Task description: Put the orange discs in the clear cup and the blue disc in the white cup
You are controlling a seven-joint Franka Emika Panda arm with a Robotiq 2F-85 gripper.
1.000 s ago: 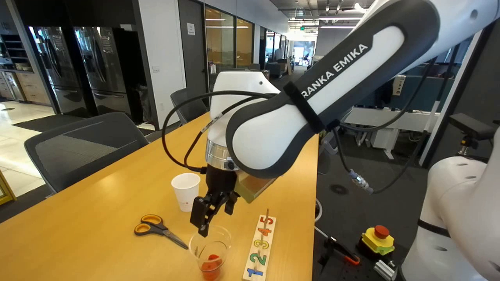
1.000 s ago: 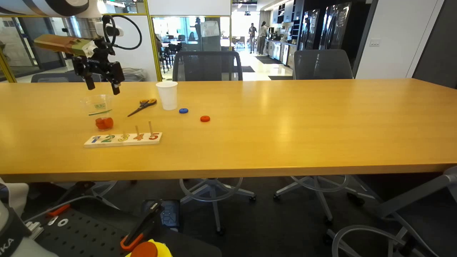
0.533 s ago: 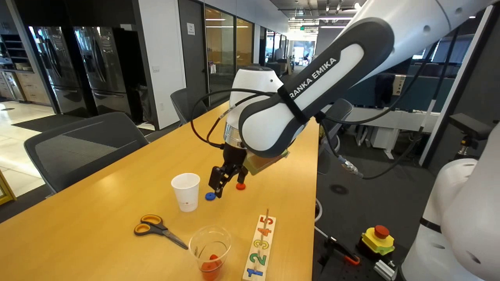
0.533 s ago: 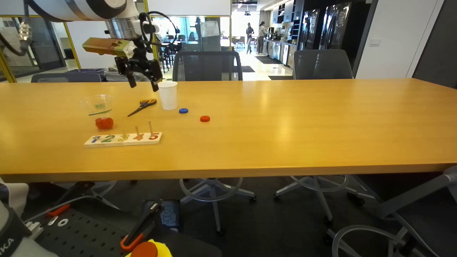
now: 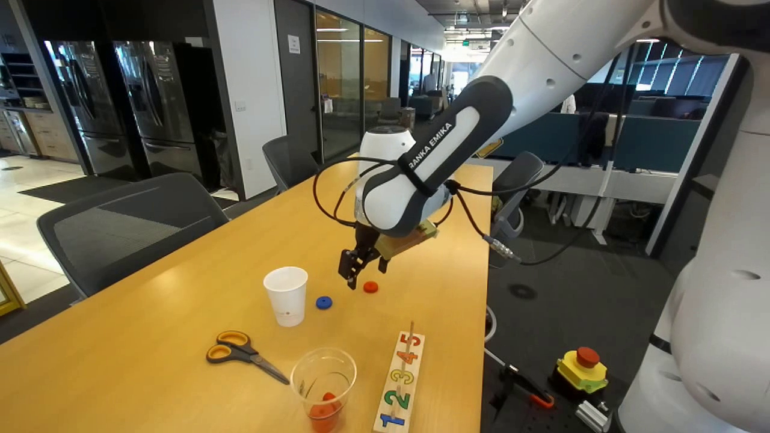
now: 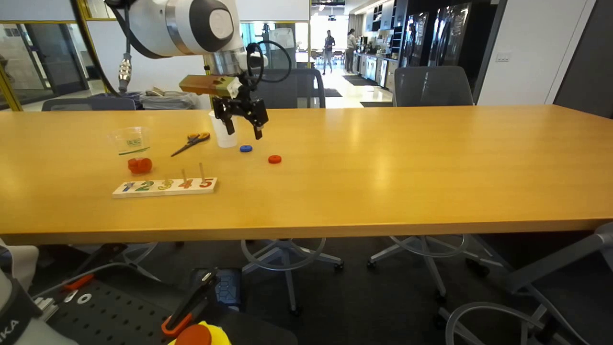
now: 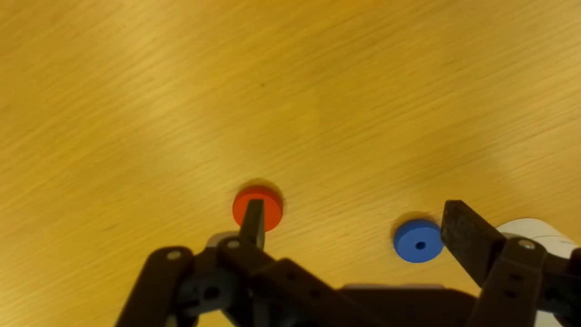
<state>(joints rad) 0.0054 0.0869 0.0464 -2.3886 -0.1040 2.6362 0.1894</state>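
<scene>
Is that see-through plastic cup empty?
Not empty: in both exterior views, small orange-red discs show through the lower wall of the transparent plastic cup. How many, I cannot tell.

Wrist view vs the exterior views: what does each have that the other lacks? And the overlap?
Wrist view only: a small dark speck on the table, and one finger partly hiding the loose orange disc.
Exterior views only: the clear cup with orange discs inside, scissors, the number board, the robot arm and chairs.
Both: the table, the open gripper, that loose orange disc, the blue disc and the white cup, which the wrist view shows only partly.
</scene>
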